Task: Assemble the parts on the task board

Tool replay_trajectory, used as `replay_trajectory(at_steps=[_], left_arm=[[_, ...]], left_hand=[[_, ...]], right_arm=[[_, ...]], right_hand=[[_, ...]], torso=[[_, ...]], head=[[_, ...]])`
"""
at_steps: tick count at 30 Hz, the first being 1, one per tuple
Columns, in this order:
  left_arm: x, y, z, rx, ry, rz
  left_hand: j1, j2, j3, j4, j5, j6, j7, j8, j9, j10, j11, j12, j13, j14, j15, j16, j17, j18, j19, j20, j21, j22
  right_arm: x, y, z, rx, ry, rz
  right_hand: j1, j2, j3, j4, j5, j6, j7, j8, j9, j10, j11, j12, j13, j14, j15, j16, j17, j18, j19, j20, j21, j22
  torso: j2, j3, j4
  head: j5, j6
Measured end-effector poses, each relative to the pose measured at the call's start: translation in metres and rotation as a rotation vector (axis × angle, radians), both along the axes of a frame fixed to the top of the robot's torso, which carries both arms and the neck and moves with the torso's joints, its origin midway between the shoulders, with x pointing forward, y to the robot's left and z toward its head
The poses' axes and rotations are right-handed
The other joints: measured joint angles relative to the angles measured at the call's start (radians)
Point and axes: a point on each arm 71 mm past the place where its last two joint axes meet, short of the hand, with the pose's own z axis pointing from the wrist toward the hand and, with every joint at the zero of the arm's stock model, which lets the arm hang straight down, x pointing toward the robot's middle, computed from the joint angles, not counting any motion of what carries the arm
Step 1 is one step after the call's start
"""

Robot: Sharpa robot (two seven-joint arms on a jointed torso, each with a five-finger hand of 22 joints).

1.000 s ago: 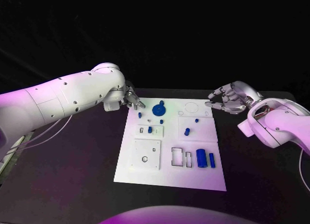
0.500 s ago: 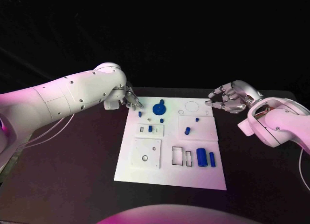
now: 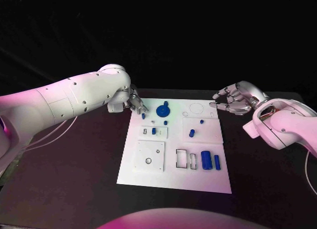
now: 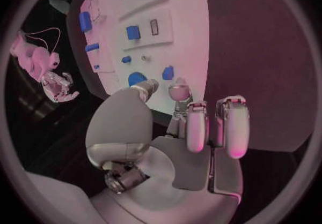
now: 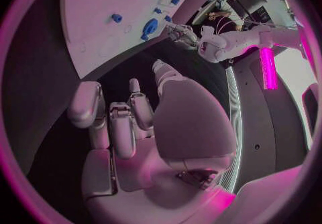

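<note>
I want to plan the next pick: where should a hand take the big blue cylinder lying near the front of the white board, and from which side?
Grip the big blue cylinder across its middle, coming straight down from above. It lies flat on the white board, long sides exposed, though a slimmer blue piece lies close beside it, so the fingers probably need care there.

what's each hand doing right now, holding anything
Left hand: open, fingers apart, holding nothing, at the task board's far left corner.
Right hand: fingers curled in, holding nothing.
</note>
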Motion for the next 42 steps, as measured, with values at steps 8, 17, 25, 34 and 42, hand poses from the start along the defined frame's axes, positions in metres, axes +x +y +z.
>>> replay_trajectory(at_steps=[8, 17, 25, 34, 42], left_arm=[[-0.0011, -0.0017, -0.0012, -0.006, 0.015, -0.009], [-0.0023, -0.0038, -0.0063, -0.005, 0.037, -0.020], [-0.0029, -0.0046, -0.0089, -0.005, 0.047, -0.024], [-0.0037, -0.0055, -0.0093, -0.016, 0.051, -0.025], [-0.0045, -0.0057, -0.0091, -0.058, 0.049, -0.010]], left_hand=[[0.027, 0.027, 0.000, 0.000, -0.024, 0.011, -0.004, 0.004, -0.010, 0.000, 0.000, 0.000, -0.002, 0.000, 0.000, 0.000, 0.000, 0.000, 0.000, 0.000, 0.000, 0.000], [0.042, 0.034, 0.005, -0.005, -0.046, 0.014, -0.007, 0.004, -0.017, 0.000, 0.000, 0.000, -0.003, 0.000, 0.000, 0.000, 0.000, 0.000, 0.000, 0.000, 0.000, 0.000], [0.060, 0.042, 0.016, -0.010, -0.046, 0.018, -0.004, 0.003, -0.019, 0.000, 0.000, 0.000, -0.003, 0.000, 0.000, 0.000, 0.000, 0.000, 0.000, 0.000, 0.000, 0.000], [0.138, 0.069, 0.098, -0.032, -0.100, 0.045, -0.020, 0.058, 0.006, 0.009, -0.016, 0.004, -0.009, 0.000, -0.008, 0.000, 0.000, 0.000, 0.000, 0.000, 0.000, 0.000], [0.155, 0.063, 0.252, -0.065, -0.146, 0.014, -0.029, 0.152, 0.043, 0.016, -0.023, 0.008, -0.012, 0.000, -0.015, 0.000, 0.000, 0.000, 0.000, -0.008, 0.000, 0.000]], right_arm=[[0.0001, 0.0004, -0.0001, 0.000, 0.000, 0.000], [0.0002, 0.0007, -0.0002, 0.000, 0.001, 0.001], [0.0002, 0.0004, -0.0003, 0.000, 0.001, 0.000], [0.0004, 0.0000, -0.0004, -0.001, 0.002, -0.002], [0.0009, -0.0009, -0.0005, -0.002, 0.002, -0.005]], right_hand=[[0.000, 0.000, 0.000, 0.000, 0.000, 0.000, 0.000, 0.000, 0.001, 0.000, 0.000, 0.000, 0.000, 0.000, 0.000, 0.000, 0.000, 0.000, 0.000, 0.000, -0.004, -0.001], [0.000, 0.000, 0.000, 0.000, 0.000, 0.000, 0.000, 0.000, 0.001, 0.000, 0.000, 0.000, 0.000, 0.000, 0.000, 0.000, 0.000, 0.000, 0.000, 0.000, -0.004, -0.001], [0.000, 0.000, 0.000, 0.000, 0.000, 0.000, 0.000, 0.000, 0.001, 0.000, 0.000, 0.000, 0.000, 0.000, 0.000, 0.000, 0.001, 0.000, 0.000, 0.000, -0.004, -0.001], [-0.004, 0.004, 0.000, 0.000, 0.000, 0.000, 0.000, 0.000, 0.002, 0.000, 0.000, 0.000, 0.000, 0.000, 0.000, 0.000, 0.001, 0.000, 0.000, 0.000, -0.004, -0.001], [-0.004, 0.004, 0.000, 0.000, 0.000, 0.000, 0.000, 0.000, 0.002, 0.000, 0.000, 0.000, 0.000, 0.000, 0.000, 0.000, 0.001, 0.000, 0.000, 0.000, -0.004, -0.001]], torso=[[0.000, 0.0007, -0.0001], [0.000, 0.0007, -0.0015], [0.000, 0.0006, -0.0005], [0.000, 0.0007, -0.0004], [0.000, 0.0002, 0.0002]], head=[[0.001, -0.001], [0.000, -0.003], [-0.003, -0.004], [-0.003, -0.008], [-0.003, -0.009]])
